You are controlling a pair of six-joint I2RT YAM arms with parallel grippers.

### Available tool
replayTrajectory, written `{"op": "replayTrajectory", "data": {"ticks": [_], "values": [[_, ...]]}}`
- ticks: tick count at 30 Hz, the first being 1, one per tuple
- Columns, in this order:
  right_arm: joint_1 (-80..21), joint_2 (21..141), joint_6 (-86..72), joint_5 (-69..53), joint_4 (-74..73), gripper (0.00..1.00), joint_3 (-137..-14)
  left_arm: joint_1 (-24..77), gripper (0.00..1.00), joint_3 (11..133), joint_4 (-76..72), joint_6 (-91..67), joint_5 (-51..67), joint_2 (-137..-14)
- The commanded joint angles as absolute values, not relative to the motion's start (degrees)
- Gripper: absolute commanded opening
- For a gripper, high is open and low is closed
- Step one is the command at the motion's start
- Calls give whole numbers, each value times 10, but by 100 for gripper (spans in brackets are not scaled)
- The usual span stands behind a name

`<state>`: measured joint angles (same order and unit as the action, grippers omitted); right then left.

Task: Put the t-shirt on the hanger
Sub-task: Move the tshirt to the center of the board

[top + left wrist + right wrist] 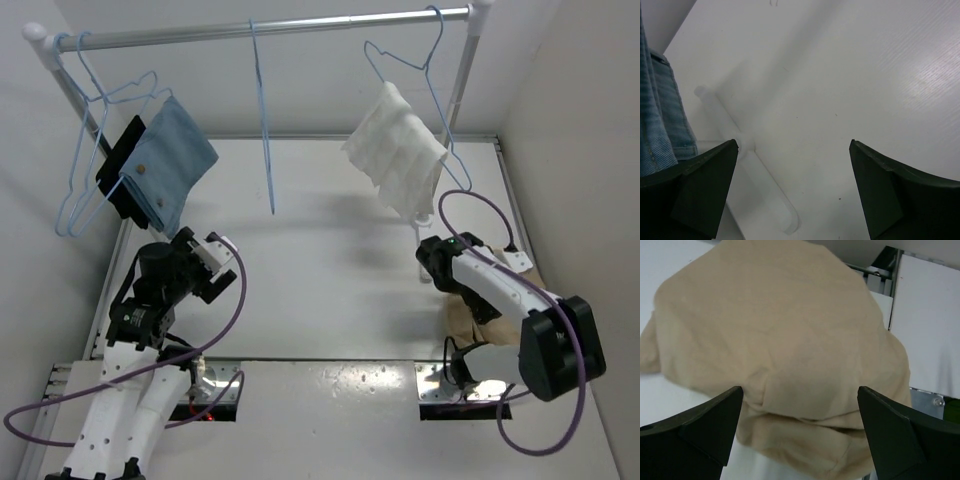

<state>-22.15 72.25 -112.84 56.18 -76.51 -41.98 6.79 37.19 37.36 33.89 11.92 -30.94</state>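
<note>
Right arm is out over the far right of the bench (pixel 330 260), and its gripper (pixel 800 390) is spread wide, nothing between the fingers. Straight below it in the wrist view sits the t-shirt (pixel 790 340), a tan, rumpled heap lying on the bench; from above only a strip of it (pixel 465 322) peeks out beneath the arm, near the right-hand wall. I can't tell whether the fingers touch the fabric.

Over on the left, the left gripper (pixel 792 145) is released too, fingers far apart, holding nothing. It looks down at bare bench and the white foot of the rack (pixel 765 185), with the blue cloth (pixel 665 130) hanging at the left edge of its view.

The hanger (pixel 264 130) hangs bare from the middle of the rail (pixel 330 22), turned edge-on to the overhead camera, well apart from the t-shirt. To its left, hangers carry the blue cloth; to its right, another is draped with the white cloth (pixel 398 150), which hangs just beyond the right gripper.
</note>
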Motion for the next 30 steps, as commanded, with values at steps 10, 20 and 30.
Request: {"op": "replayTrajectory", "data": {"ticks": [10,20,30], "values": [[-81,751,-1120,547,-581,72,-403,72,100,374,354,359,74,-313],[-69,622,-996,479,-430,0,-312,72,100,359,349,365,85,-308],[-90,498,-807,352,-375,0,-345,72,100,364,349,344,122,-297]]}}
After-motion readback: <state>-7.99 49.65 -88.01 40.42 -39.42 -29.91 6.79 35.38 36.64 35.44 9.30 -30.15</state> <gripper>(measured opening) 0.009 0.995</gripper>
